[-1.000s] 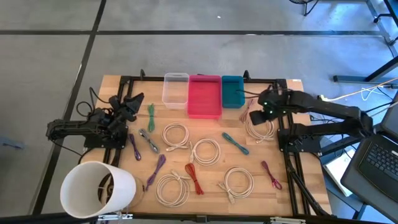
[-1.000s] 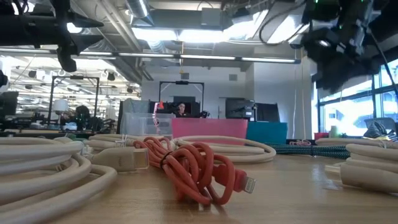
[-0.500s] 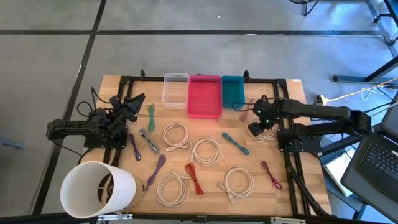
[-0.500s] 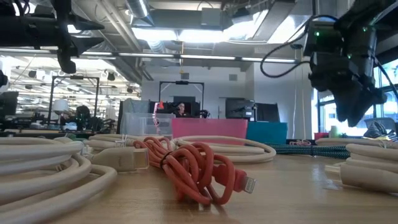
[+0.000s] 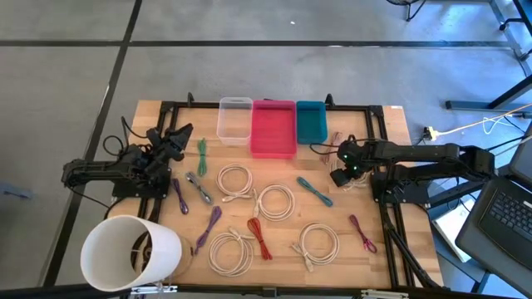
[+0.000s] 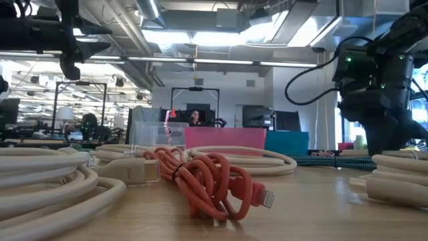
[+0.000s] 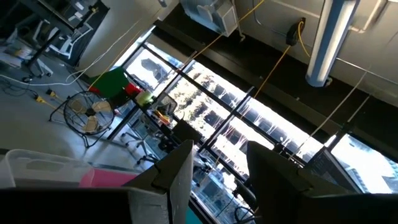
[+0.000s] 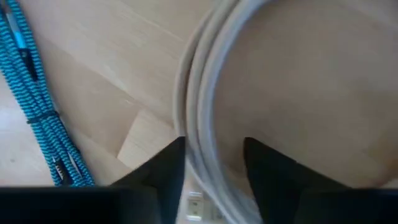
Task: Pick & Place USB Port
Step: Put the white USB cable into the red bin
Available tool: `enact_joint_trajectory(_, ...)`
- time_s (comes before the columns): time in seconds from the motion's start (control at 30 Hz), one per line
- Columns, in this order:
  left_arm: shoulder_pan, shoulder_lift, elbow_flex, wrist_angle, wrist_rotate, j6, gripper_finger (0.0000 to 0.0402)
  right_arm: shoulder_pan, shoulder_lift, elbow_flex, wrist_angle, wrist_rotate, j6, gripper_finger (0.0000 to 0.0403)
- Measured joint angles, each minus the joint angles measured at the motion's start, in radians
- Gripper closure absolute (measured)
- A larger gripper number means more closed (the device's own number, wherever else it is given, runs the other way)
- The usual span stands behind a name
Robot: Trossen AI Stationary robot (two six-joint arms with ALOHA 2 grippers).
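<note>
From above, three bins are sitting in a row at the table's far edge: a clear bin (image 5: 234, 119), a pink bin (image 5: 273, 129) and a teal bin (image 5: 311, 121); I am seeing nothing inside any of them. My right gripper (image 5: 342, 174) is reaching in low over the white coiled cable (image 5: 352, 174) near the right edge, my arm raised well above the table and the gripper pointing almost straight down. My left gripper (image 5: 176, 138) is waiting at the left edge, pointing toward the bins. Other white coils, a teal braided cable (image 5: 314, 190), a red cable (image 5: 259, 237) and purple cables are lying spread across the wood, and a white bucket (image 5: 129, 252) is standing at the near left corner.

At table level, my right gripper (image 6: 381, 144) is hanging just above the coils on the right, behind the red cable (image 6: 204, 181).

Through my left wrist camera, my fingers (image 7: 177, 177) are standing apart, holding nothing.

Through my right wrist camera, my fingers (image 8: 165, 171) are spread to either side of the white coiled cable's (image 8: 202, 118) strand, not yet clamped; the teal braided cable (image 8: 37, 102) is lying beside.
</note>
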Motion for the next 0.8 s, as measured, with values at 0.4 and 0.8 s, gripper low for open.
enact_joint_trajectory(0.4, 0.000, 0.000, 0.000, 0.000, -0.002, 0.000, 0.0258, 0.034, -0.111, 0.254, -0.209, 0.219, 0.104, 0.0388)
enact_joint_trajectory(0.8, 0.000, 0.000, 0.000, 0.000, -0.064, 0.000, 0.0258, 0.005, 0.060, 0.757, 0.078, 0.248, -0.283, 0.0388)
